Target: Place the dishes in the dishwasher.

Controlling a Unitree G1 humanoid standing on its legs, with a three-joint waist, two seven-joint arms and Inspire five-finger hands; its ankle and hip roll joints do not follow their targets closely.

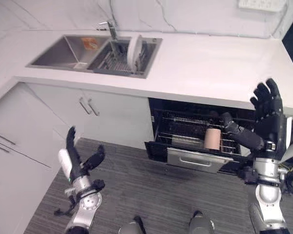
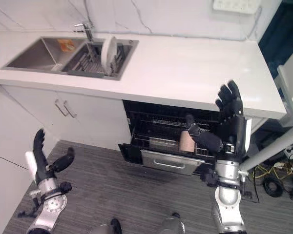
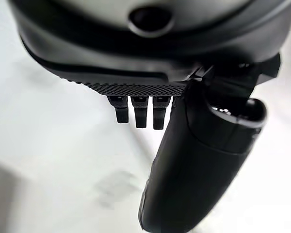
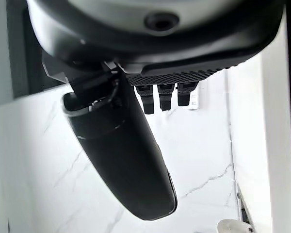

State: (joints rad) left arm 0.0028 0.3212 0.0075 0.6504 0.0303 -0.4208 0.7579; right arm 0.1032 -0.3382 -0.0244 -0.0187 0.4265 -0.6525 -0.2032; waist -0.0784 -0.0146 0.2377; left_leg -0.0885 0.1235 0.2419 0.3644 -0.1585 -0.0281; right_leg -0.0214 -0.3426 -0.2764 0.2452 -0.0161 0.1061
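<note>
Down low on the left side, the left hand (image 1: 80,163) is raised over the grey floor (image 1: 151,195) in front of the white cabinets (image 1: 34,131), fingers straight and spread, holding nothing. Over on the other side the right hand (image 1: 266,119) is up higher, near the front edge of the white bench (image 1: 210,63), also spread out and empty, thumb sticking out toward the dishwasher (image 1: 195,134).

Dishwasher sits under the bench with its rack (image 1: 185,131) pulled out, and there's a pinkish cup (image 1: 212,139) standing in the rack, just beside the right thumb but not touching as far as I can tell.

Further back, the sink (image 1: 63,51) is set into the bench with a faucet (image 1: 110,28) behind it. One white plate (image 1: 134,51) stands upright on edge in the drying rack (image 1: 117,61) in the right basin, well apart from both hands
</note>
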